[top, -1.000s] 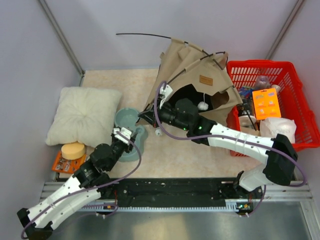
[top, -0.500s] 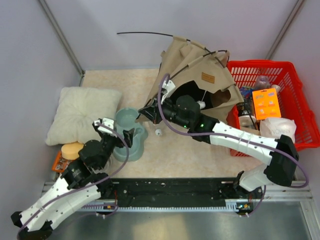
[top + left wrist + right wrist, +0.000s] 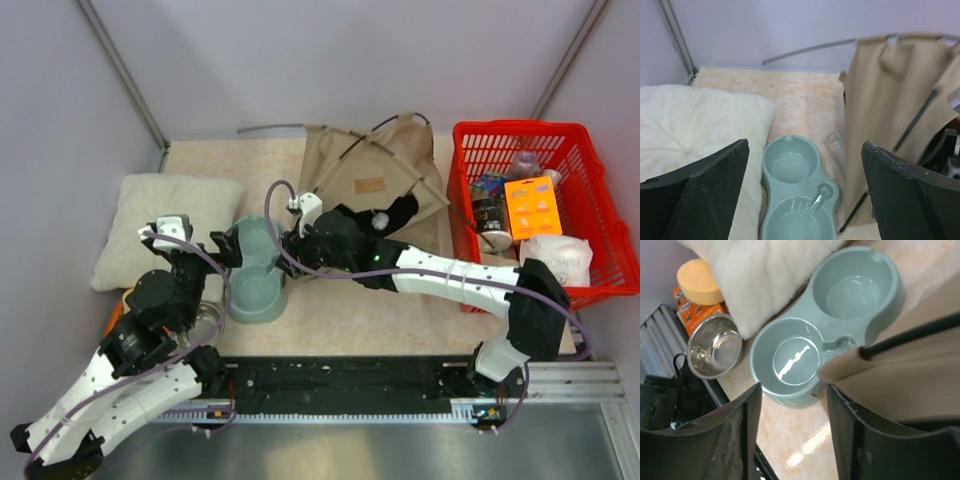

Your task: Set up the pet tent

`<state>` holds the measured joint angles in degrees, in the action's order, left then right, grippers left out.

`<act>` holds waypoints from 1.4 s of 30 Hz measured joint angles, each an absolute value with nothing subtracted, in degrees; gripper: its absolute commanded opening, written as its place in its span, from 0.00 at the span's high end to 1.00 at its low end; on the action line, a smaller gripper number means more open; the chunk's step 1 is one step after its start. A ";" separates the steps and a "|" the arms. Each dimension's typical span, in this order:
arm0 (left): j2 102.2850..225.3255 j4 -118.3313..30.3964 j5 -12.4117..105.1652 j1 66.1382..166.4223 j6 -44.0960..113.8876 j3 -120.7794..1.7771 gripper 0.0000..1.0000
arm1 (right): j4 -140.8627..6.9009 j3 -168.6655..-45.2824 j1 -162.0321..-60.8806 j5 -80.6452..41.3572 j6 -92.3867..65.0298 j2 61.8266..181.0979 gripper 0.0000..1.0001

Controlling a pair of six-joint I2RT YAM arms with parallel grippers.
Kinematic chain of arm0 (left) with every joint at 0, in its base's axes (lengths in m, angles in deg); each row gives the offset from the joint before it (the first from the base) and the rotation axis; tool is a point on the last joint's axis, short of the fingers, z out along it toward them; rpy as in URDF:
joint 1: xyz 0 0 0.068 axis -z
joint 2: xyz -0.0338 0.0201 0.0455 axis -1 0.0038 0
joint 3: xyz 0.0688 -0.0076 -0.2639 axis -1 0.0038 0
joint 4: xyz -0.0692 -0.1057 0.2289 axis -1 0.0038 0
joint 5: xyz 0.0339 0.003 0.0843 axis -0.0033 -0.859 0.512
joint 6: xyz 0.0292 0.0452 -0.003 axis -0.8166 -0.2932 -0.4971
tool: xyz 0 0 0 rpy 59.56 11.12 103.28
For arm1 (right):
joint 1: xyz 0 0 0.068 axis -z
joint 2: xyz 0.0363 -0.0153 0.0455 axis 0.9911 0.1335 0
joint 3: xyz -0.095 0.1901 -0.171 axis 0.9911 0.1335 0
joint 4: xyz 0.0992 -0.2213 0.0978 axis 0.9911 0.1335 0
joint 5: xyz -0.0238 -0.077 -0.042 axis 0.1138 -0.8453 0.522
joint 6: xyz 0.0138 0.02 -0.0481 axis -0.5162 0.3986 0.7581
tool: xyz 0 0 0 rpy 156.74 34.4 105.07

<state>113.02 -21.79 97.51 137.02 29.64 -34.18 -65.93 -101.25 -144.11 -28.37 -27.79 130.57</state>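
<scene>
The left arm is folded back over the pillow, its jaws spread wide and empty, facing the double bowl. The right arm stretches low across the bench to the left; its jaws are parted at the tent's near-left corner, gripping nothing. The tent lies slumped at the back, its right edge just beside the red basket, with one pole jutting left along the wall

The pet tent lies slumped beside the red basket.
</scene>
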 measured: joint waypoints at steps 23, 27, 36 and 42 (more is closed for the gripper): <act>136.80 -26.95 61.62 123.76 37.91 -40.13 0.32 | -40.94 -108.62 -136.94 -42.44 -30.74 105.50 0.63; 141.65 -29.18 53.27 122.18 37.97 -40.02 0.34 | -38.50 -111.04 -136.13 -46.99 -29.23 104.13 0.62; 151.93 -34.05 44.05 120.15 35.50 -39.52 0.79 | -36.05 -111.33 -136.13 -50.40 -27.92 104.11 0.55; 156.80 -31.78 41.84 119.56 29.51 -42.25 1.00 | -35.57 -111.33 -136.13 -50.86 -27.90 104.08 0.53</act>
